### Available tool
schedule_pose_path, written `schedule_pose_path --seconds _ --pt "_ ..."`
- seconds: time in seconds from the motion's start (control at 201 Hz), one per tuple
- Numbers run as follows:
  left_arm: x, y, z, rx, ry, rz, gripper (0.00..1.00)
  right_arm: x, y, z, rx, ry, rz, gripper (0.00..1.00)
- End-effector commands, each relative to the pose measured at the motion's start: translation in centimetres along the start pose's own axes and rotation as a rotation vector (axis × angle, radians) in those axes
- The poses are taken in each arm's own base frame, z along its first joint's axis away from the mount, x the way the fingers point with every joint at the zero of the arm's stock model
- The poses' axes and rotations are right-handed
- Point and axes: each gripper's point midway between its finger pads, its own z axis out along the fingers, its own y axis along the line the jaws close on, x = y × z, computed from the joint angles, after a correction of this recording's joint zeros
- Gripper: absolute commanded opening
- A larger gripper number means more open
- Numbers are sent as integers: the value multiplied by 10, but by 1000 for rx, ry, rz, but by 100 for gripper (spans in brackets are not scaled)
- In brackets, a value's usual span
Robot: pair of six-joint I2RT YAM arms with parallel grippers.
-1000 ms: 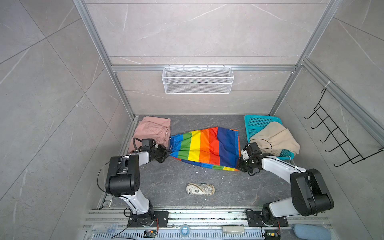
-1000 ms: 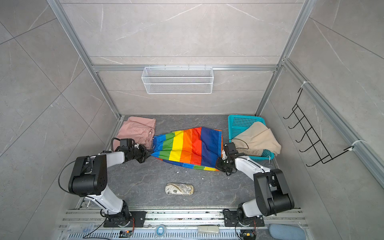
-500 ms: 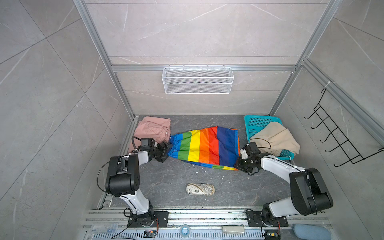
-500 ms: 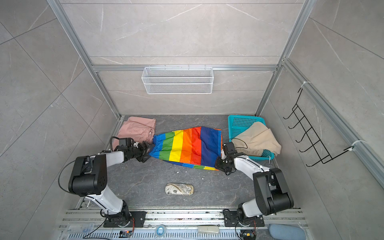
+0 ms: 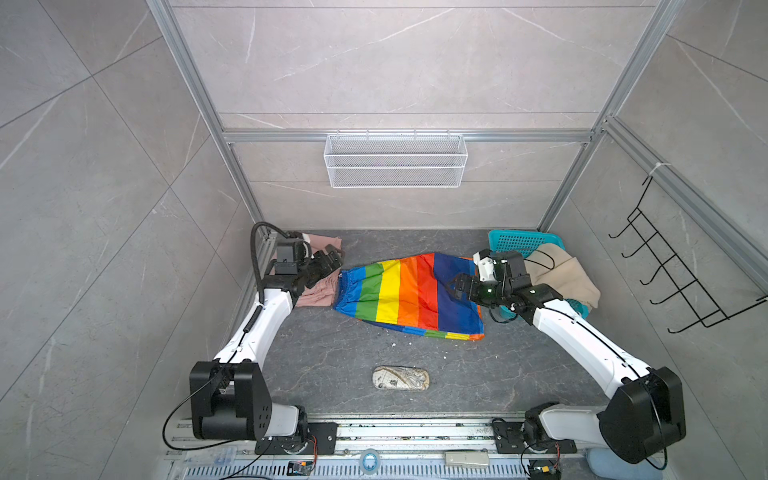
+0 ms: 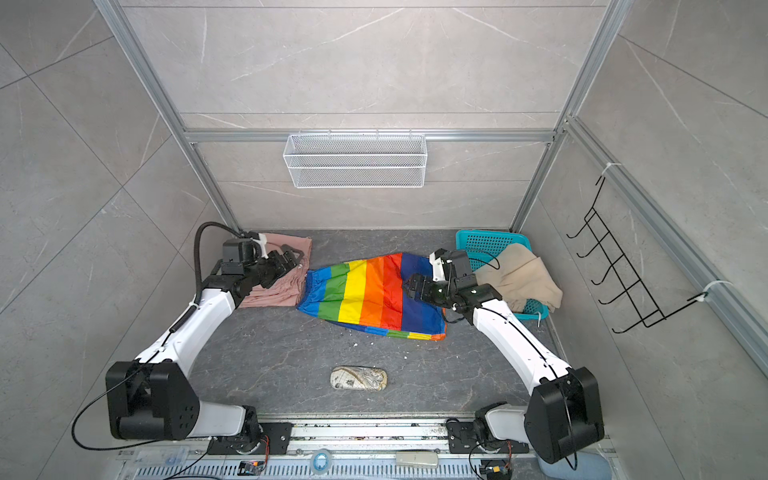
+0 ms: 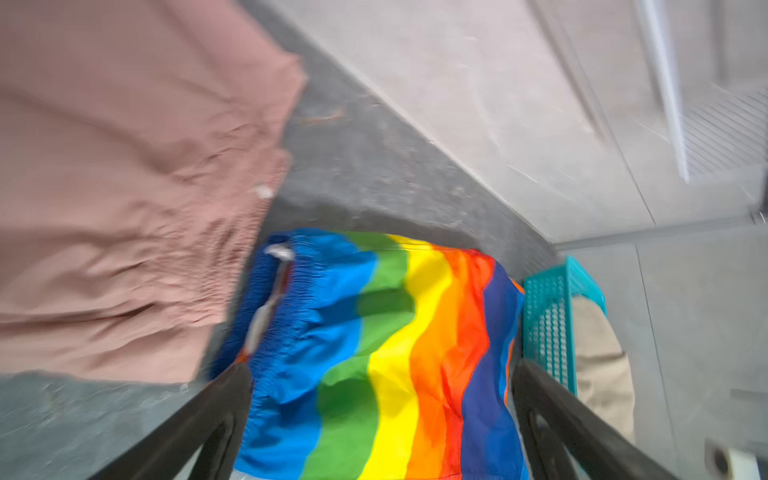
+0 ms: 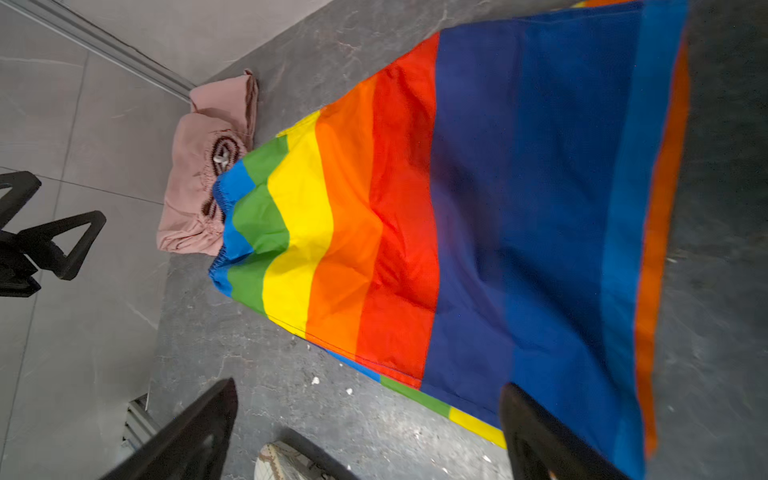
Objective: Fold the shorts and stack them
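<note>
Left claw (image 5: 332,261): open, fingers (image 7: 216,415) spread wide, nothing held; it hovers over the pink shorts (image 5: 318,293) by the waistband of the rainbow shorts (image 5: 409,297).
Right claw (image 5: 453,286): open too, empty, above the dark blue hem end.
Rainbow shorts: spread flat on the floor between the pink shorts and the teal basket (image 5: 513,241). A lower layer peeks out along the near edge, so they look folded once already.
Beige shorts (image 5: 567,276): draped over the basket, unfolded.
Pouch (image 5: 401,379): well apart, toward the front.
Step, judged: mid-fold on the rainbow pair.
Next move, judged: grip one end, bring it over the other with edges aligned, then place the bundle on the pink pair.
</note>
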Motion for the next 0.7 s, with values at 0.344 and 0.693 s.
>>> schedule_pose_path --seconds 0.344,0.693 --pt "78 -8 106 142 321 -174 99 77 0 109 -61 162 71 99" --pt "147 69 126 -35 445 -312 99 124 -56 109 78 251 67 99"
